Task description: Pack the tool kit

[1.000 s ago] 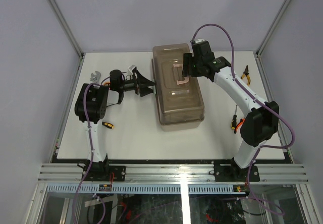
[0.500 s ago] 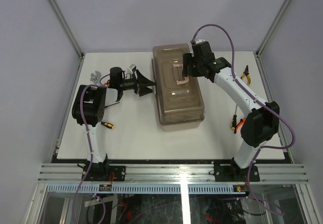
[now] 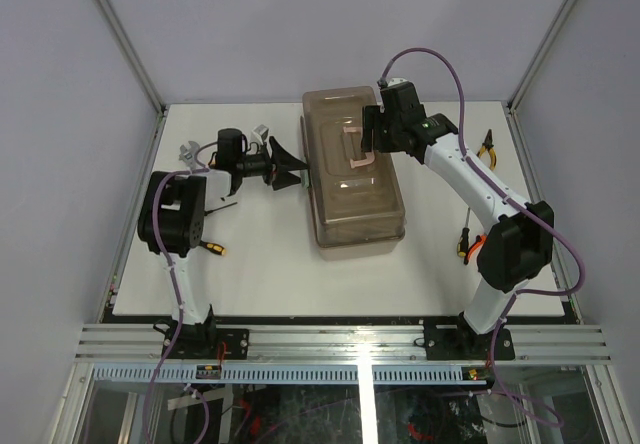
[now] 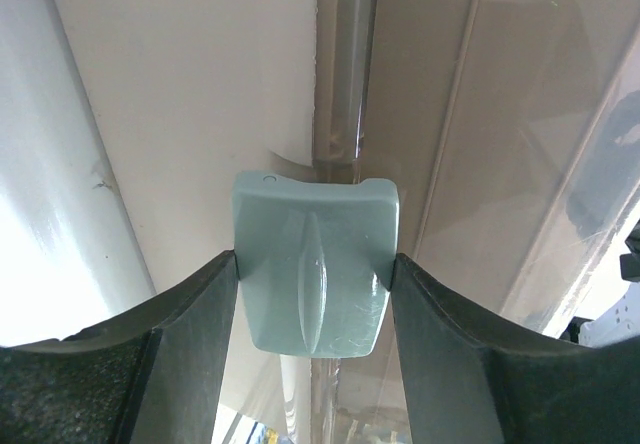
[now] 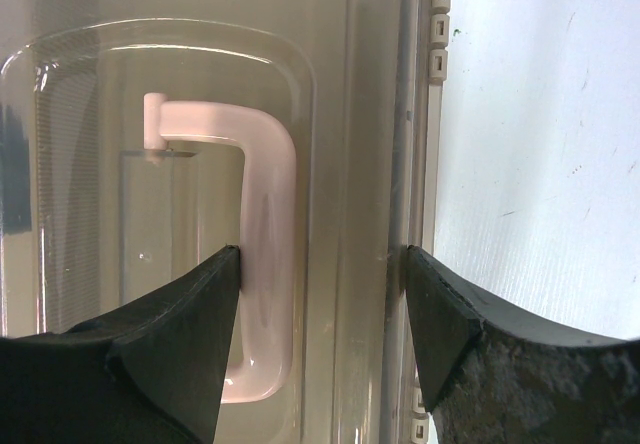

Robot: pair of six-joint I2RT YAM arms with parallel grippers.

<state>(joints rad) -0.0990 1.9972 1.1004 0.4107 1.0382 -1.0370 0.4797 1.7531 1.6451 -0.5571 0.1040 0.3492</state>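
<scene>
The toolbox (image 3: 356,196) lies shut in the middle of the table, its smoky brown lid (image 3: 350,204) down and its pale handle (image 3: 356,156) flat on top. My left gripper (image 3: 303,173) reaches in from the left and is shut on the grey-green latch (image 4: 315,214) at the box's left side; both fingers press the latch's sides in the left wrist view (image 4: 315,256). My right gripper (image 3: 369,141) sits on the lid. Its one finger (image 5: 215,284) touches the handle (image 5: 268,194) and its other finger (image 5: 425,284) touches the lid's right rim (image 5: 405,164).
A wrench (image 3: 186,150) lies at the back left. A thin dark tool (image 3: 224,204) and an orange-and-black screwdriver (image 3: 213,249) lie near the left arm. Pliers (image 3: 487,146) lie at the back right, another screwdriver (image 3: 463,241) by the right arm.
The left arm's elbow and wrist have swung left and back, while its fingers stayed on the latch. The right arm and the toolbox have not moved.
</scene>
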